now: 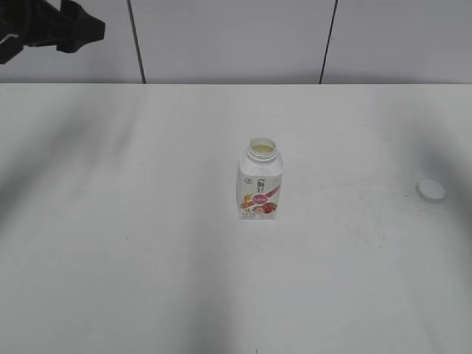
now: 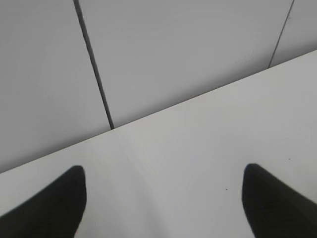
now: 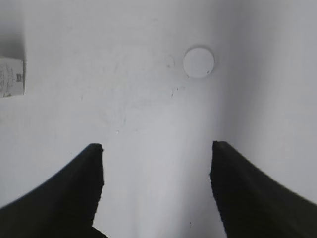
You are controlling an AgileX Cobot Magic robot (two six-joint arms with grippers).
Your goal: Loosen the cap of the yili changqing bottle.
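The yili changqing bottle (image 1: 259, 184) stands upright mid-table, white with a red-pink fruit label, its neck open with no cap on it. Its edge also shows at the left of the right wrist view (image 3: 11, 77). The cap (image 1: 431, 190), a small white disc, lies flat on the table far to the bottle's right; it also shows in the right wrist view (image 3: 198, 62). My right gripper (image 3: 156, 148) is open and empty, above the table short of the cap. My left gripper (image 2: 163, 173) is open and empty over bare table near the back wall; part of its arm (image 1: 51, 26) shows top left.
The white table (image 1: 147, 258) meets a white panelled wall (image 1: 236, 37) with dark seams at the back. The table's far edge crosses the left wrist view (image 2: 198, 99).
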